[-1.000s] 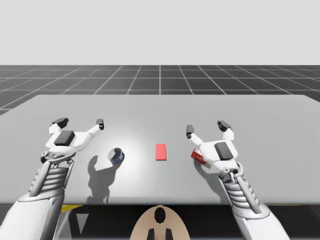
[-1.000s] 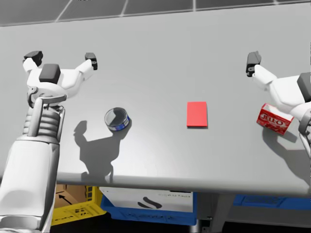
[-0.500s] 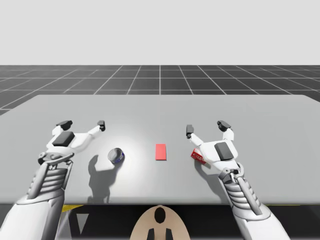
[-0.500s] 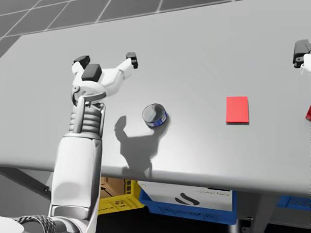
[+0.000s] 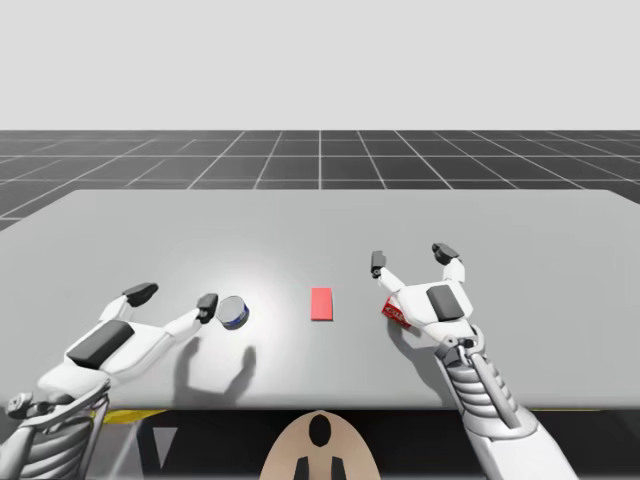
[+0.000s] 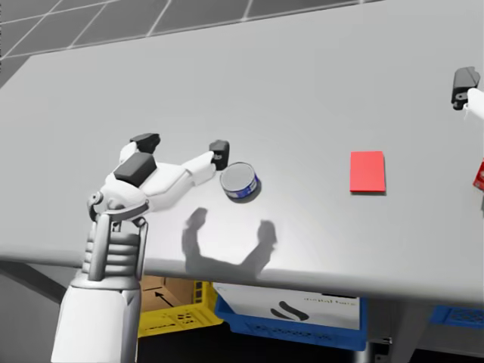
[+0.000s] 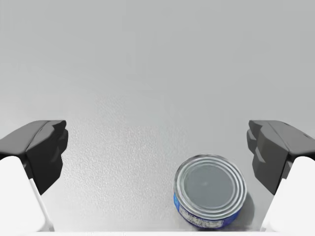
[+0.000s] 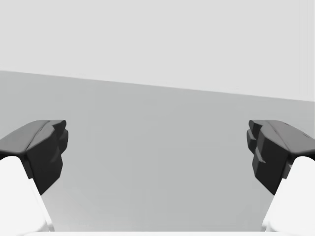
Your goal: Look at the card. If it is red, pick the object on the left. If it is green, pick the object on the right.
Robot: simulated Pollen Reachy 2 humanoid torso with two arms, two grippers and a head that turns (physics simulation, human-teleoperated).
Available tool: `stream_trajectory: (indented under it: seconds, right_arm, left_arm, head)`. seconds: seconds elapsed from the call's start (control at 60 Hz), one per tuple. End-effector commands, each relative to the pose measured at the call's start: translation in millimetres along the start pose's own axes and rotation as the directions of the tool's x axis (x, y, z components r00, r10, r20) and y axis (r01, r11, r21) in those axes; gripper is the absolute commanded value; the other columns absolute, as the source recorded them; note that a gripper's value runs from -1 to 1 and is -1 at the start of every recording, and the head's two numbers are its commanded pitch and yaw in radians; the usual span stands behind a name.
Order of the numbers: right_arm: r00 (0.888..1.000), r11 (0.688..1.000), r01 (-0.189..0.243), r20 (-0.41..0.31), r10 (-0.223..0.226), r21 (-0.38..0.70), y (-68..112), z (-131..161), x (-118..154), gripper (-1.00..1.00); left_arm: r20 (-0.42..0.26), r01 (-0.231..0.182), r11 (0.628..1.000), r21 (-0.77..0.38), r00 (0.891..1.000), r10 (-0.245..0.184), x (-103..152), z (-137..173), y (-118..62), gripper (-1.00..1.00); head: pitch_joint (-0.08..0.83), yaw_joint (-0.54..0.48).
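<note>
The card (image 5: pixel 321 303) is red and lies flat mid-table (image 5: pixel 520 230). To its left stands the blue can (image 5: pixel 234 312), upright. My left gripper (image 5: pixel 174 298) is well above the table, to the left of the can, with its jaws wide apart. In the left wrist view the can (image 7: pixel 210 197) sits between them, close to one finger, neither touching it. The red box (image 5: pixel 395 313) lies right of the card, partly hidden under my right gripper (image 5: pixel 411 256), whose jaws are also spread with nothing between them.
</note>
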State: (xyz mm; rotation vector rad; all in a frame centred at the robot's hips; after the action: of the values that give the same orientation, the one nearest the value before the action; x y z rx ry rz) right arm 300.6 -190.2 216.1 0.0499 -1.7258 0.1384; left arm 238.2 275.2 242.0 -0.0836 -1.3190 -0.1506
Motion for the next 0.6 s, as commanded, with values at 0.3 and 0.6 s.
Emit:
stream_trajectory:
  seconds: [0.3,0.6]
  right_arm:
    - [0.999,0.999,0.037,0.000,-0.037,0.000,4.4,0,2,-1.00]
    - [0.999,0.999,0.039,0.002,-0.039,0.004,4.4,0,3,-1.00]
  left_arm:
    - [-0.117,-0.043,0.999,-0.023,0.992,0.040,-91,-1,-29.9,-1.00]
    - [-0.201,-0.017,1.000,-0.016,0.980,0.013,-96,-42,-41.3,-1.00]
  head:
    - [0.723,0.34]
    - [0.714,0.34]
